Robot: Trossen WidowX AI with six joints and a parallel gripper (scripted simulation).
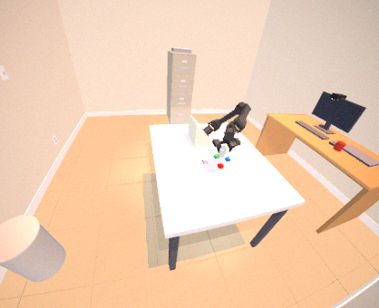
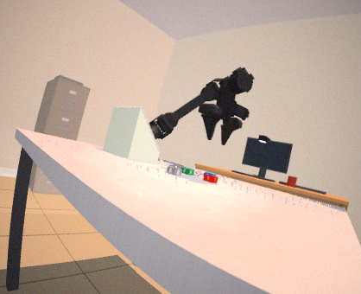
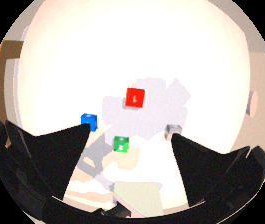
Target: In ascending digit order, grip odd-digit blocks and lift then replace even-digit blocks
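One white rectangular table (image 1: 220, 195) (image 2: 180, 207) (image 3: 203, 50) with dark legs, bearing four small digit blocks, all standing apart from one another; one red block (image 1: 220, 166) (image 2: 210, 178) (image 3: 135, 98), resting on the tabletop, its upper face marked with a pale upright stroke that looks like a 1; one blue block (image 1: 228, 158) (image 3: 89, 122), on the tabletop, mostly behind the red one in the exterior view, its digit too blurred to read; one green block (image 1: 217, 156) (image 2: 187, 171) (image 3: 121, 144), between the blue and grey blocks in the wrist view, digit likewise unreadable; one grey block (image 1: 205, 161) (image 2: 174, 170) (image 3: 174, 132), near the tip of one finger in the wrist view but lower than it, digit indistinct.

One black six-joint arm (image 1: 241, 119) (image 2: 197, 103), reaching out over the table; one parallel-jaw gripper (image 1: 222, 149) (image 2: 217, 142) (image 3: 131, 131), pointing downward, suspended well above the blocks, fingers wide open and nothing between them; one pale green wedge-shaped panel (image 1: 198, 132) (image 2: 129, 131) (image 3: 140, 196), upright on the tabletop beside the arm's lower part.

Surroundings: one beige filing cabinet (image 1: 180, 86) (image 2: 63, 110); one orange wooden desk (image 1: 329, 149) (image 2: 326, 198), carrying a black monitor (image 1: 337, 111) (image 2: 268, 155) and a red mug (image 1: 339, 146) (image 2: 292, 181).
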